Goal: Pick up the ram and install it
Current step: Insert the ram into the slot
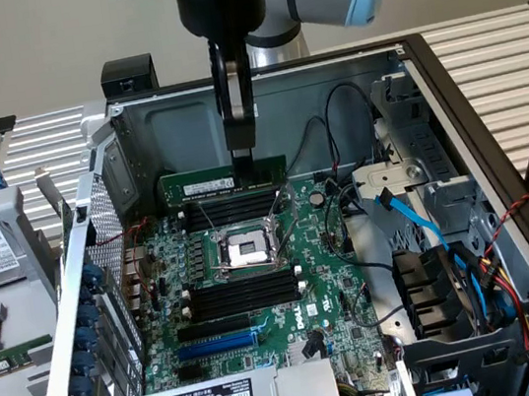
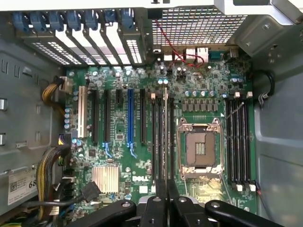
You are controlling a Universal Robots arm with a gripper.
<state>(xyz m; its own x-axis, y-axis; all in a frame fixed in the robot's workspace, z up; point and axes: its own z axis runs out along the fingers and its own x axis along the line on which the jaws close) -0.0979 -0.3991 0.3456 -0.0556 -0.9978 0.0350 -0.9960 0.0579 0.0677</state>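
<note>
**Seat the stick square, press even**

Gripper (image 1: 244, 164) is clamped on the ram (image 1: 198, 183), pinching it approx mid-length, w/ the stick on edge and its long side level. The ram hangs inside the open case (image 1: 175, 132), over the near bank of memory slots (image 1: 231, 210), i.e. between the CPU socket (image 1: 249, 250) and the expansion slots. Its lower edge is still well above the slots. The blue expansion slot (image 1: 217, 345) lies apart from it, toward the near side.

My read: this is the align/insert stage. To do it well:
- Hold the stick parallel to the slot lengthwise so both ends enter together. Any twist and one end rides the slot wall.
- The notch must match the slot key; can't be checked from here.
- End latches should be open; too small to judge.
- Push straight down w/ no side load. The grip is central, so the ends can rock.
- Black cables (image 1: 329, 109) on the exterior view's right run near that end of the stick, so mind them.
</note>
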